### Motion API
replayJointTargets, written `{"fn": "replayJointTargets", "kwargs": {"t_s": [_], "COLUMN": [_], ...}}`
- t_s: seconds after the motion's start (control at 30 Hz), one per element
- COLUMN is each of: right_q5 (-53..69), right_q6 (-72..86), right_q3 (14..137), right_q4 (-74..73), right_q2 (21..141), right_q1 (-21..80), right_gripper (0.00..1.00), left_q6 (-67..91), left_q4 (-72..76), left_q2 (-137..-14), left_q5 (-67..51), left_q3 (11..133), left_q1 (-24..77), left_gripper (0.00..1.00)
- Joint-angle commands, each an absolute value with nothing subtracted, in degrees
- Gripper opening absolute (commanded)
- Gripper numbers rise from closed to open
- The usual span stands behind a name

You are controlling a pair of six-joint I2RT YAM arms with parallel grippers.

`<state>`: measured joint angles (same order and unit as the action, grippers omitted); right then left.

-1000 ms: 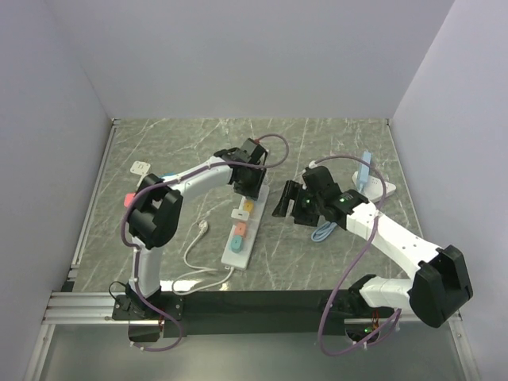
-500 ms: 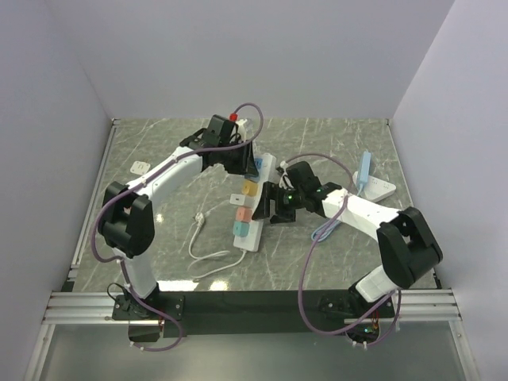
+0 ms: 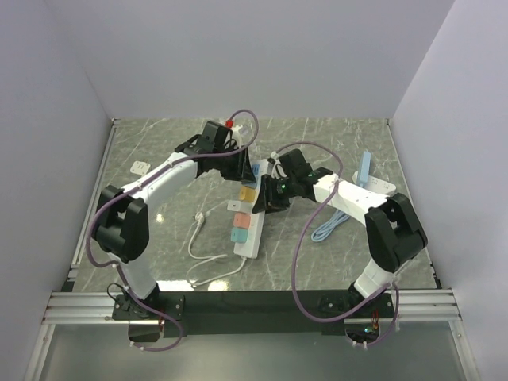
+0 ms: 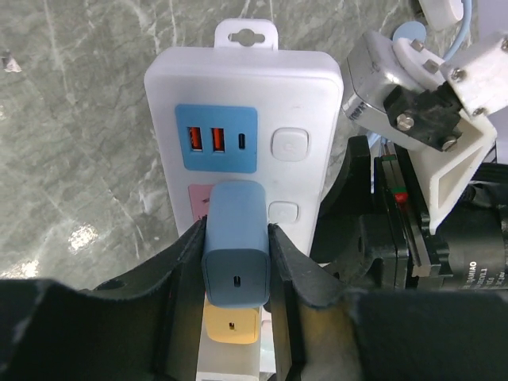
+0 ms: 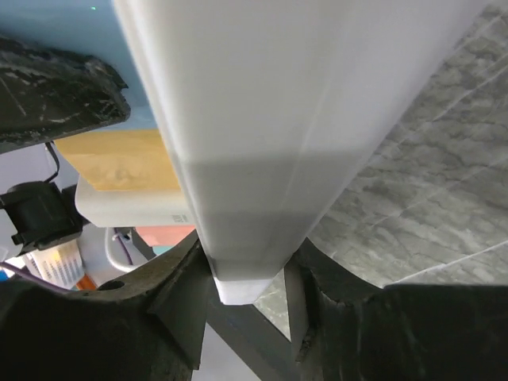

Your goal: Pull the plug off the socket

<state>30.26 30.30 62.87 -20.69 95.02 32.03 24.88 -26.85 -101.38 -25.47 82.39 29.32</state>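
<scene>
Plug (image 4: 235,246) sides behind left jaws; socket (image 4: 242,87) end offscreen.

socket (image 4: 238,87) lower half: hidden behind left gripper (image 4: 236,238), cut by bottom edge
pink outlet (image 4: 194,194): mostly under blue plug (image 4: 236,262)
socket in right wrist view: blurred, cropped at top, outlets partly hidden

No writing here is clear enough to read.
</scene>
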Motion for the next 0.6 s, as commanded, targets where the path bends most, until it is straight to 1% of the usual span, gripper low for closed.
{"fn": "replayJointTargets", "kwargs": {"t_s": [0.0,0.07,0.1,0.17,0.2,0.23,0.27,0.33,0.37,0.5,0.57], "right_q5": [28.4,27.9,27.1,25.5,24.2,23.5,22.4,23.5,24.2,27.0,27.7], "right_q6": [25.4,25.7,25.9,27.2,27.8,28.9,29.5,31.1,31.6,32.9,32.8], "right_q3": [65.7,66.0,66.2,66.4,66.4,66.4,66.4,66.1,65.3,64.0,63.7], "right_q4": [-20.3,-20.7,-20.9,-21.8,-22.0,-22.7,-23.1,-23.4,-23.1,-21.7,-21.5], "right_q2": [96.8,97.1,97.5,97.8,98.1,98.4,98.8,100.3,100.6,102.6,103.0], "right_q1": [32.4,32.4,32.4,32.2,32.1,31.9,31.6,31.0,30.3,30.0,29.9], "right_gripper": [0.32,0.29,0.21,0.13,0.02,0.0,0.0,0.0,0.0,0.0,0.0], "left_q6": [27.2,27.6,27.7,27.5,27.1,27.0,27.0,28.5,29.2,35.3,35.5], "left_q4": [-20.7,-19.5,-19.5,-20.3,-20.6,-20.9,-21.7,-20.6,-19.0,-3.3,-1.8], "left_q2": [-95.1,-94.6,-94.6,-94.5,-94.4,-94.2,-93.7,-92.4,-90.1,-83.7,-82.3], "left_q5": [-33.7,-35.5,-36.0,-35.7,-35.0,-33.9,-30.5,-28.0,-27.8,-33.2,-34.3], "left_q3": [82.5,82.1,82.1,82.2,82.1,82.0,81.7,80.0,76.7,67.0,65.0], "left_q1": [30.6,30.6,30.6,30.6,30.6,30.5,30.4,30.0,29.2,27.0,26.7], "left_gripper": [0.01,0.01,0.01,0.01,0.01,0.01,0.01,0.0,0.01,0.01,0.01]}}
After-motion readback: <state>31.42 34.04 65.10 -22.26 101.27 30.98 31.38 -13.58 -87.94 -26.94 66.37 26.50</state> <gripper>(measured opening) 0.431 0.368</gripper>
